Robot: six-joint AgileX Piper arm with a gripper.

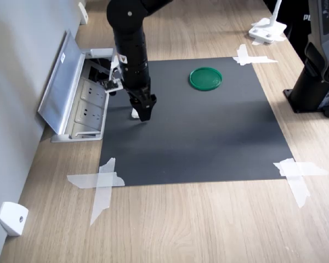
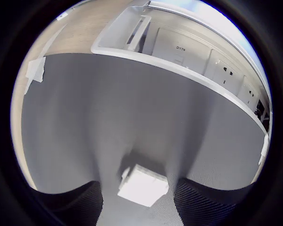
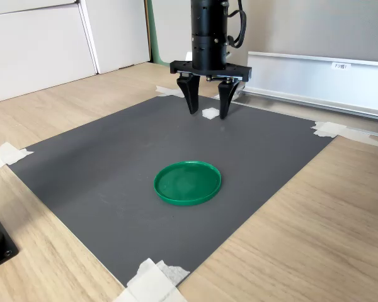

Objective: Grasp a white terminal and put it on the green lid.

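Nearest in second exterior view: green lid (image 3: 188,182) flat on black mat (image 3: 113,182), well apart from the action, nothing on it. Further back: gripper (image 3: 206,115) pointing straight down, jaws spread, holding nothing, tips at or just above mat, can't tell contact. White terminal (image 3: 210,113) sits on mat between the two fingers, roughly centred; wrist view confirms, block (image 2: 144,185) lying a bit skewed to the dark fingers (image 2: 212,202) on either side. First exterior view: block mostly hidden behind gripper tip (image 1: 144,113), near mat edge by the open socket box (image 1: 82,104). Risks, my read: skewed block may twist or squirt out when jaws close; tips dragging mat could nudge it off-centre; small piece, thin grip, may drop en route to lid.
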